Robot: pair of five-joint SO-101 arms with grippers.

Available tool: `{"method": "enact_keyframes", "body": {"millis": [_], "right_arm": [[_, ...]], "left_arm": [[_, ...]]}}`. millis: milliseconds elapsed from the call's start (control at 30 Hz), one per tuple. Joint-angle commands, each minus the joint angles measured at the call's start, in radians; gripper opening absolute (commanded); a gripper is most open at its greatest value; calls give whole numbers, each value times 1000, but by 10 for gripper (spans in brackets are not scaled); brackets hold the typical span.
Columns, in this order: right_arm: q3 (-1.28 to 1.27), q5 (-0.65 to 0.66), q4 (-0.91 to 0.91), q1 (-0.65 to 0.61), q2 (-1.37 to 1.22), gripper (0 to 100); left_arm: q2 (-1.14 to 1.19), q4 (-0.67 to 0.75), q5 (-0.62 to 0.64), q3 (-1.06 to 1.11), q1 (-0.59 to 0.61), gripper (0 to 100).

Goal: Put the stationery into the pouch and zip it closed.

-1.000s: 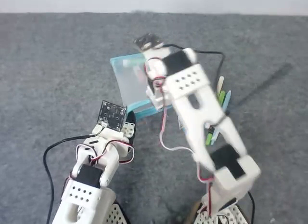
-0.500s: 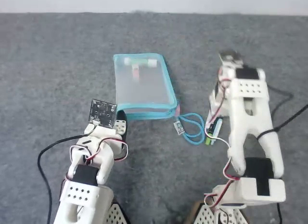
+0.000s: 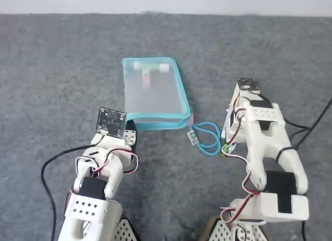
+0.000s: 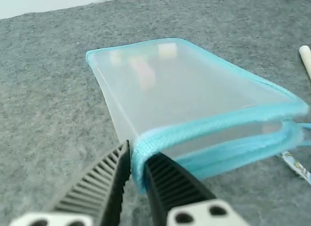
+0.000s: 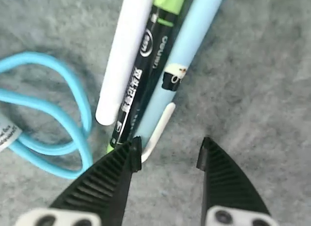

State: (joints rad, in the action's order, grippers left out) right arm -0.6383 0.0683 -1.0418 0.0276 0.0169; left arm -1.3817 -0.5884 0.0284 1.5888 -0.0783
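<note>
Printed in white along the black barrel of the green-and-black pen (image 5: 146, 70): a round emblem, then a row of characters and a short line of letters, all running lengthwise. On the light blue pen (image 5: 192, 41), touching it alongside: a small black-and-white picture mark partway down the barrel, with no lettering legible. On the white tag (image 5: 6, 133) fastened to the blue cord (image 5: 77, 104): dark print, cut off at the edge and too small to make out.

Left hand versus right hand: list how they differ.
The left hand is shut on the blue zipper edge of the pouch; the right hand is open and holds nothing. The left hand sits at the pouch's corner; the right hand hangs over three pens. Both are black and ribbed.
</note>
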Motion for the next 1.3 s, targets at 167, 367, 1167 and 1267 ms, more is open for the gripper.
{"method": "enact_keyframes", "body": {"millis": [167,367,1167,1267], "right_arm": [[-12,-14,51,-53,1,184],[60,-71,12,-45,-130,181],[78,158,-374,-154,587,7],[80,163,-420,-246,665,7]], "left_arm": [[-15,29,-2,-16,8,12],[-15,29,-2,-16,8,12],[-15,34,0,-16,0,12],[-15,34,0,-16,0,12]]}}
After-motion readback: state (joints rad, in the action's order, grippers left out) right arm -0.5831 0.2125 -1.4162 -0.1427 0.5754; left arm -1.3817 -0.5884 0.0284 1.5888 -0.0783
